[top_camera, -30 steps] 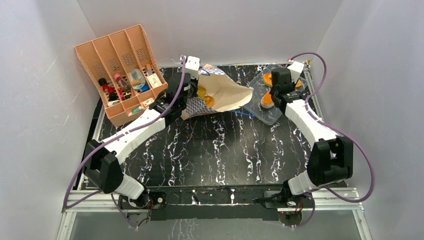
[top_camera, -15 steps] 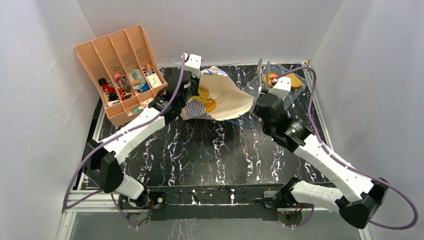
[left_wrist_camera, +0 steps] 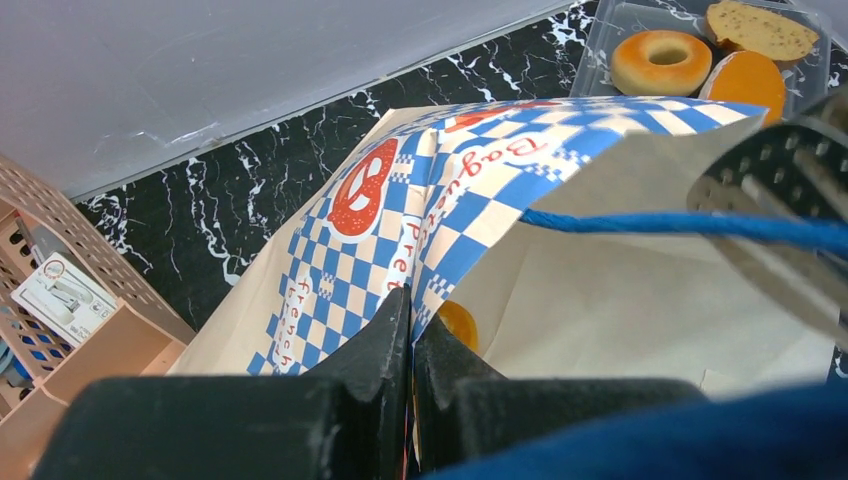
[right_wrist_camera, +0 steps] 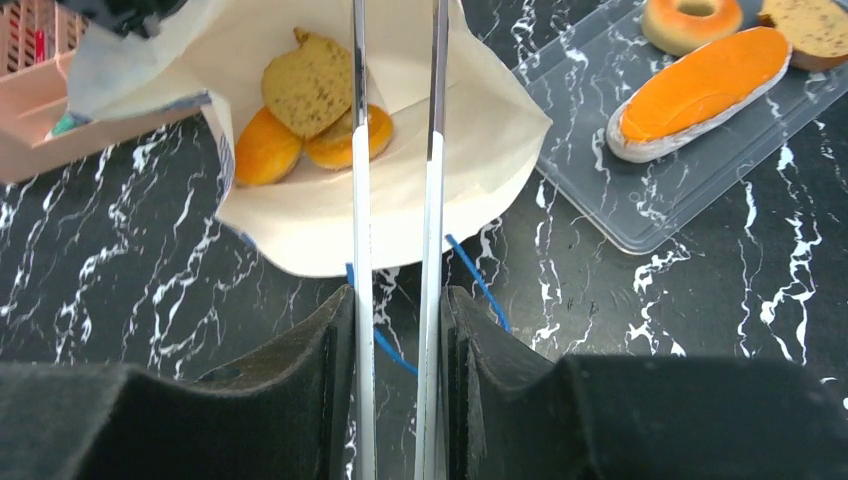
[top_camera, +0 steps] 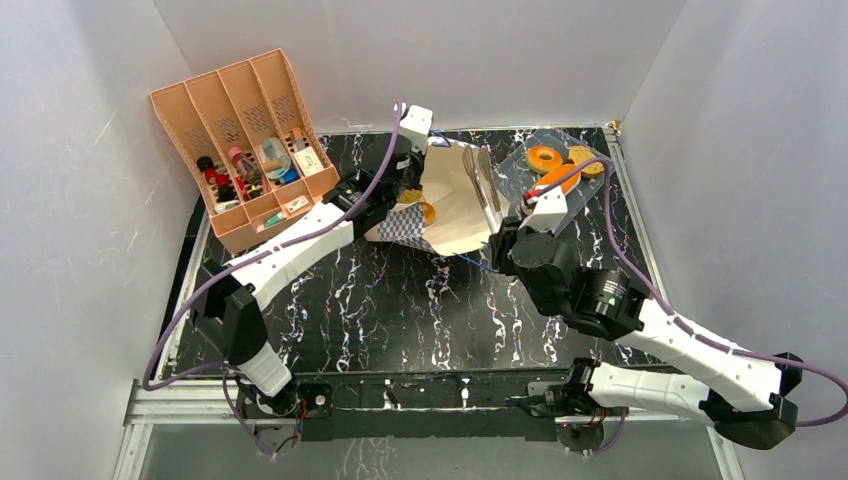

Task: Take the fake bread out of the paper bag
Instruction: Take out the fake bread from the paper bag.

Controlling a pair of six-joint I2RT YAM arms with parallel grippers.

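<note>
Right wrist: my tongs [right_wrist_camera: 358, 180], narrow and empty, hang over fake bread [right_wrist_camera: 312, 88] upper left in the paper bag [right_wrist_camera: 480, 130]; next, lower and pinch.

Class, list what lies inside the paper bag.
Inside the paper bag: a toast slice against two golden round breads. The tongs cross one of them, so its shape is unclear; anything beneath the pile is hidden.

Plain white walls [top_camera: 450, 50] around black marbled table [top_camera: 400, 300]
</note>
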